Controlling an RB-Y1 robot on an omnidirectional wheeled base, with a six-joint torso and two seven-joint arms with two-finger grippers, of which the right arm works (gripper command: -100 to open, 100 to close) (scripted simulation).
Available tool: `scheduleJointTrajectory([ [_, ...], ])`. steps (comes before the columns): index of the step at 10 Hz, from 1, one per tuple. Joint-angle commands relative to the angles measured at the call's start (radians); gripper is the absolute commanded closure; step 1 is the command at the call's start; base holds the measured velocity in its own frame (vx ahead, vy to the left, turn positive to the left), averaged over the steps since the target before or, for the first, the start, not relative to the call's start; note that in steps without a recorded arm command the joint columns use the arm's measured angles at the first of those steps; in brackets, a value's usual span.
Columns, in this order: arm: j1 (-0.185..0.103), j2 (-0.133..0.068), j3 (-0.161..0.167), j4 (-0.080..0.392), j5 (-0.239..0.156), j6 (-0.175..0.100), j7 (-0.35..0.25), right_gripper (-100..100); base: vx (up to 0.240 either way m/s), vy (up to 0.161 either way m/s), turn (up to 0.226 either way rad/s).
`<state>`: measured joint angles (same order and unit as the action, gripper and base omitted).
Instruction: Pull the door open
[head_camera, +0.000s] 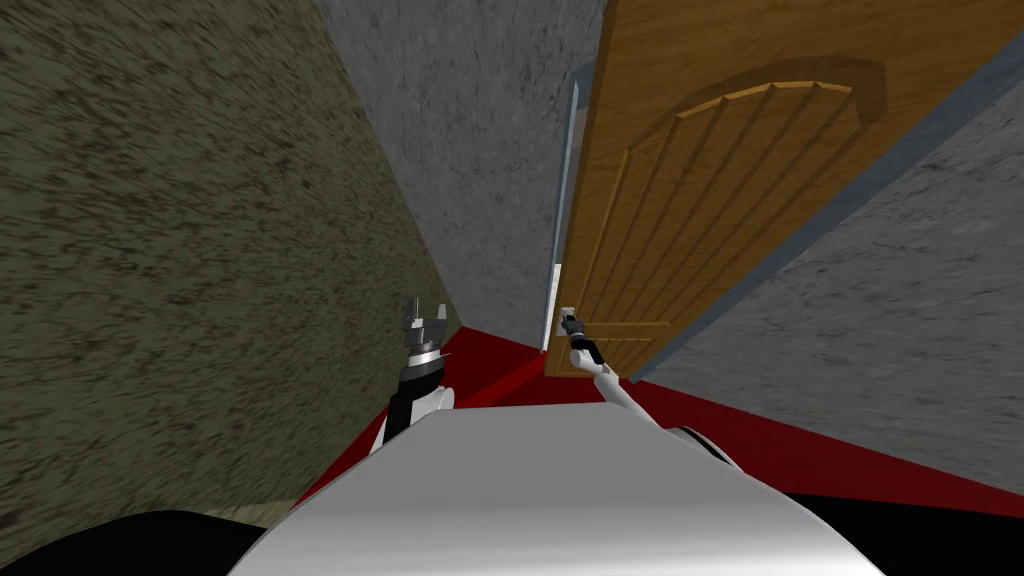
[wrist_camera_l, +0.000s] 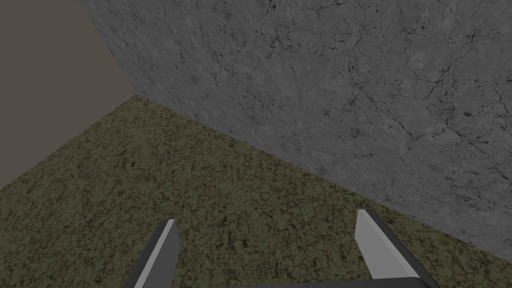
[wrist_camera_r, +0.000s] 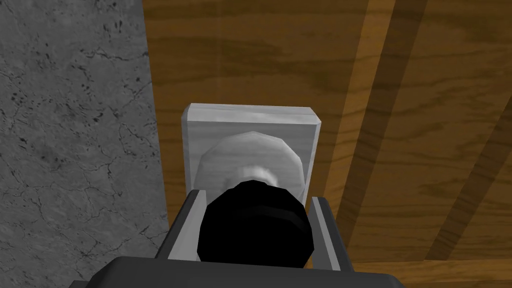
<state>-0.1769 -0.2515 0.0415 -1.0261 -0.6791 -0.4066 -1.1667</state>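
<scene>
- While the right arm stretches forward from the shoulder with its forearm nearly straight, the right gripper (head_camera: 571, 326) sits at the left edge of the brown wooden door (head_camera: 720, 200), which has an arched, ribbed panel.
- Seen from the right wrist, that gripper's two light grey fingers (wrist_camera_r: 186, 225) press the sides of the round black door knob (wrist_camera_r: 256, 230), one on each flank, and the knob fills the gap between them.
- Just behind the knob sits a pale grey round rosette (wrist_camera_r: 250, 155) on a square light grey backplate (wrist_camera_r: 252, 120). The plate is fixed to the door close to its edge, right beside the cracked grey wall (wrist_camera_r: 75, 125).
- The door stands ahead of me and to my right, with its knob low on the left edge.
- A pale grey strip (head_camera: 563, 200) runs up along that edge — whether it is frame or the door's own side, I cannot tell.
- The left arm is bent and held upright before the left of my chest. The left gripper (head_camera: 424, 322) points upward near the olive speckled wall (head_camera: 150, 250), well apart from the door, with its blade-like fingers spread wide.
- Dark red floor (head_camera: 800, 450) lies below the door and both arms.
</scene>
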Motion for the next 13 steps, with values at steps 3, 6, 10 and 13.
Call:
scheduleJointTrajectory([
  [3, 0.001, 0.005, 0.004, 0.000, 0.000, 0.002, -0.001, 100, -0.007, 0.000, 0.000],
  [6, 0.017, -0.050, 0.042, -0.011, -0.006, -0.004, -0.060, 100, -0.184, -0.103, 0.225],
  [10, 0.037, -0.115, 0.093, -0.027, -0.012, -0.012, -0.137, 100, -0.234, -0.105, 0.224],
  [13, 0.050, -0.159, 0.129, -0.038, -0.017, -0.017, -0.189, 100, -0.180, -0.117, 0.207],
])
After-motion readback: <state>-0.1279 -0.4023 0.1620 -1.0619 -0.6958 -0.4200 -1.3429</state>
